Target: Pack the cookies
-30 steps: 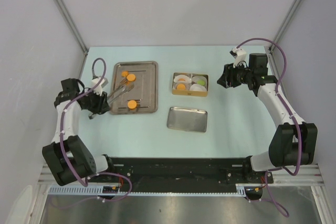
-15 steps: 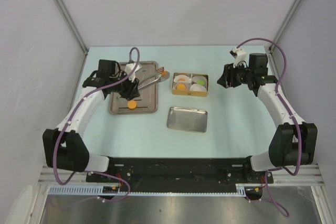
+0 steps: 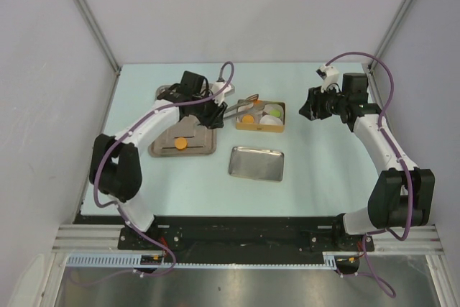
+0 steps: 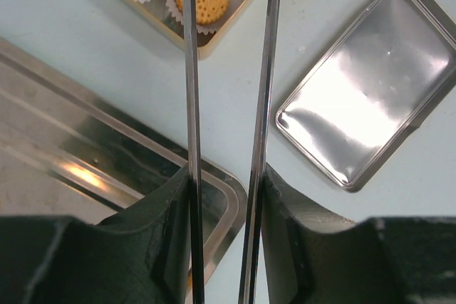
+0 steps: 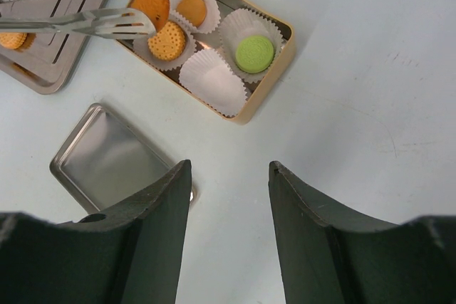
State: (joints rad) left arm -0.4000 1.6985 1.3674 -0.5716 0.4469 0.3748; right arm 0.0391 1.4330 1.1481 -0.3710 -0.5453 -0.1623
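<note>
My left gripper (image 3: 215, 109) (image 4: 226, 176) is shut on a pair of metal tongs (image 4: 189, 90) that reach out over the gold box (image 3: 260, 128). In the right wrist view the tongs (image 5: 78, 25) pinch an orange cookie (image 5: 149, 6) above the box's left side. The box (image 5: 274, 69) holds four white paper liners: two carry orange cookies (image 5: 167, 40) (image 5: 191, 9), one a green cookie (image 5: 254, 53), and one liner (image 5: 214, 80) has nothing in it. Two orange cookies lie on the steel tray (image 3: 201, 141). My right gripper (image 3: 307, 106) (image 5: 229, 169) hangs open to the right of the box.
A shiny steel lid (image 3: 256, 163) (image 4: 370, 83) (image 5: 107, 158) lies flat in front of the box. The tray's corner (image 4: 228, 197) sits under my left fingers. Grey walls close in the table on three sides.
My left arm has swung from the left of the tray to the right, carrying the tongs and a cookie over the box. The right arm has not moved.
</note>
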